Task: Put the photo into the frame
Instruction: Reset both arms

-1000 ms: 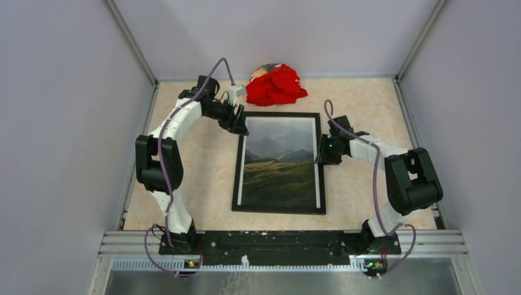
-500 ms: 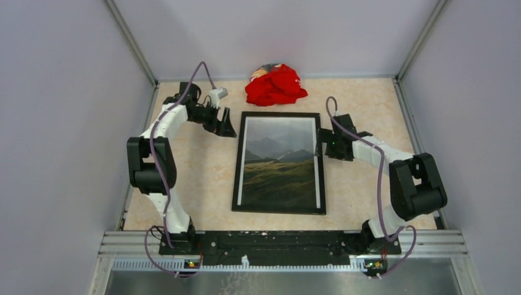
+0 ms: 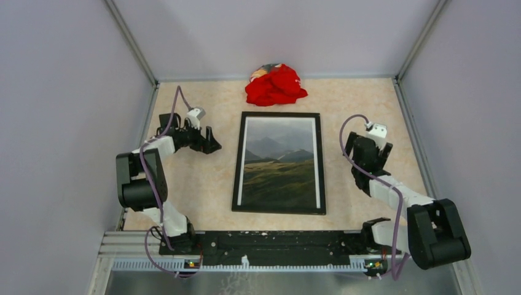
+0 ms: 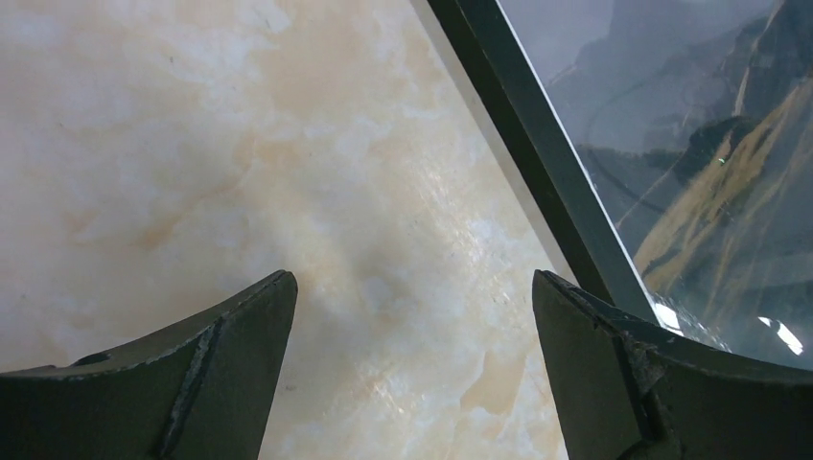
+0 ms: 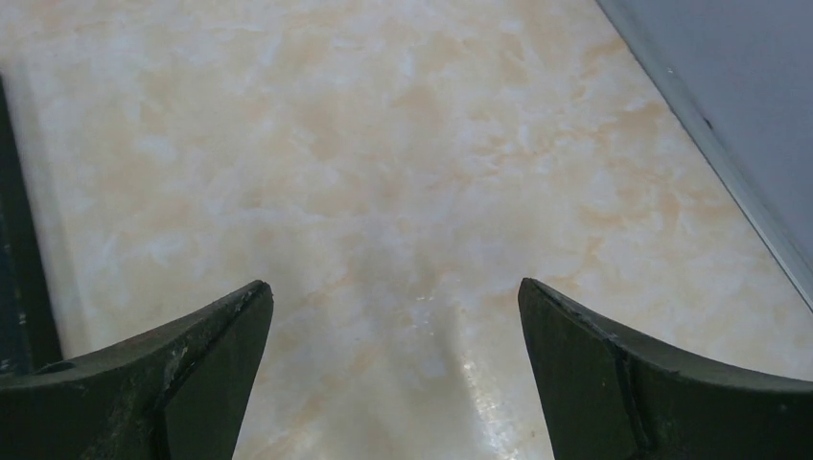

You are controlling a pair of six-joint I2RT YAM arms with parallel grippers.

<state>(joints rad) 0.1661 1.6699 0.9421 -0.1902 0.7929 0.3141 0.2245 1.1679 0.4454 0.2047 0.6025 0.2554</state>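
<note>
The photo (image 3: 279, 163), a mountain landscape with white side margins, lies inside the black frame (image 3: 279, 211), flat on the middle of the table. Left of the frame's upper half, my left gripper (image 3: 214, 140) stands open and empty, a short way off it. In the left wrist view the left gripper (image 4: 412, 278) spans bare table, with the frame (image 4: 537, 153) and the photo (image 4: 690, 144) at the upper right. My right gripper (image 3: 361, 142) is open and empty to the right of the frame. In the right wrist view the right gripper (image 5: 393, 285) has only table between its fingers, and the frame (image 5: 14, 249) shows at the left margin.
A crumpled red cloth (image 3: 276, 85) lies at the back of the table, just beyond the frame's far end. Grey walls enclose the table on three sides; the right wall (image 5: 729, 86) runs close to my right gripper. The arms' mounting rail (image 3: 276, 239) runs along the near edge.
Both grippers have let go of the frame's sides and opened wide. The left arm drew back to the left, the right arm to the right. The frame and photo stayed put.
</note>
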